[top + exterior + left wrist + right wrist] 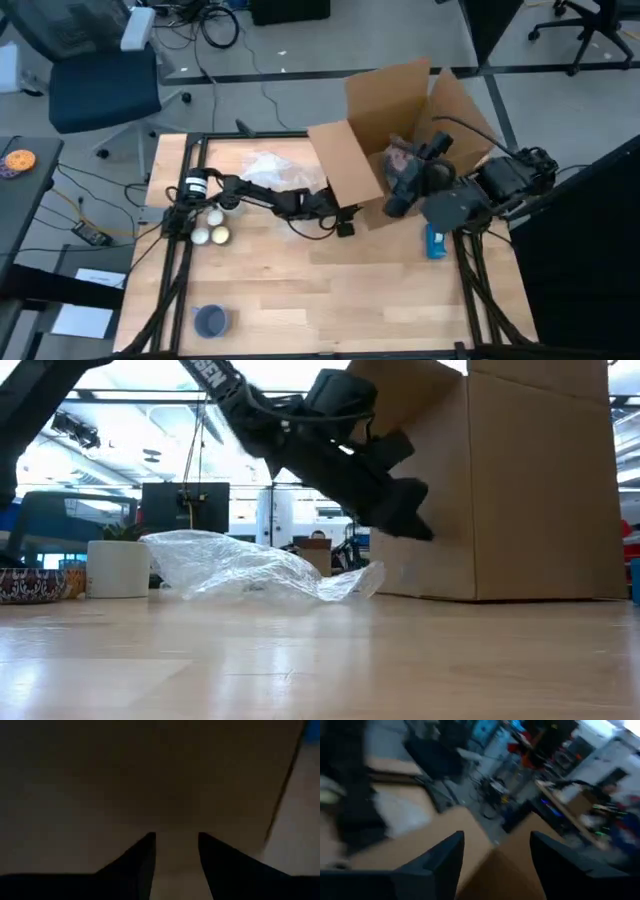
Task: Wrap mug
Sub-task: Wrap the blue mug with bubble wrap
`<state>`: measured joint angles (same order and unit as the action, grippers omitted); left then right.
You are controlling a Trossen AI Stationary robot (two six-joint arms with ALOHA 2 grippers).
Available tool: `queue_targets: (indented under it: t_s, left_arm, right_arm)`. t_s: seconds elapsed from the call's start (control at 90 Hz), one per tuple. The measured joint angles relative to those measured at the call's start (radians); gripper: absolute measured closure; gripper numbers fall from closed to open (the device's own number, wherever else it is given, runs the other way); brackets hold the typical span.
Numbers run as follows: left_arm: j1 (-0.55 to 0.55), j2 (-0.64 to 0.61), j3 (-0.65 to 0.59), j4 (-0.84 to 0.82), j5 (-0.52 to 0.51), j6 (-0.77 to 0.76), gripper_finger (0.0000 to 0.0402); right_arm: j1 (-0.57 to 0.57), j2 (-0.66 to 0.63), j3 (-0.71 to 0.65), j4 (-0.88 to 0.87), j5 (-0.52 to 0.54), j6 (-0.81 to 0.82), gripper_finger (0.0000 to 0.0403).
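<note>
Operator: Dark fingers [140, 865] of the left pincer [176, 865] lie closest to the lens. What is their condition?

Technician: Spread, with nothing between them. They face the brown wall of the open corrugated cardboard box [345, 165]. Seen from above, the left pincer [345, 222] sits just beside that wall, over the light wooden table [330, 300].

Operator: Locate the task item.

Technician: The round blue-grey mug [210, 320] stands upright near the front-left corner of the table, well apart from both pincers and the box. Its rim is circular and its interior is darker. A handle cannot be made out.

Operator: Report the right pincer.

Technician: The right pincer [495, 865] is also spread and empty. Its camera looks across a cardboard flap of the box. The right arm enters from the table's right side and reaches over the box's open top.

Operator: Contents of the box?

Technician: A reddish and dark mass [400, 160] shows inside. What it is cannot be told.

Operator: Other items?

Technician: A crumpled sheet of clear plastic wrap [250, 568] lies on the table beside the box. A white cylindrical cup [118, 568] stands further to that side. A small blue object [435, 242] lies by the right arm's base.
</note>
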<state>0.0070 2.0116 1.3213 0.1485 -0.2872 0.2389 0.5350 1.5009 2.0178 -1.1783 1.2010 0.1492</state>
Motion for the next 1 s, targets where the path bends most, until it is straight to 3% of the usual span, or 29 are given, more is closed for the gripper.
queue_targets:
  t_s: [0.178,0.433,0.533,0.711,0.878,1.0]
  left_arm:
    - [-0.104,-0.154,0.028,-0.418,-0.062,0.064,0.027]
    - [-0.306,-0.293,0.027,-0.816,-0.116,-0.182,0.027]
    - [-0.362,-0.299,0.026,-0.896,-0.135,-0.287,0.027]
    - [-0.407,-0.29,-0.019,-0.958,-0.28,-0.369,0.0269]
    - [-0.396,-0.287,-0.123,-0.94,-0.28,-0.429,0.0262]
    - [-0.361,-0.287,-0.203,-0.851,-0.202,-0.475,0.025]
  right_arm:
    - [0.076,0.005,0.0,0.054,-0.121,0.022,0.0211]
    - [0.183,0.072,-0.002,0.058,-0.304,0.196,0.0213]
    - [0.226,0.13,-0.002,0.064,-0.372,0.261,0.0213]
    - [0.281,0.238,-0.002,0.071,-0.448,0.404,0.0213]
    - [0.304,0.344,-0.002,0.07,-0.495,0.49,0.0215]
    - [0.315,0.41,-0.002,0.052,-0.498,0.548,0.0216]
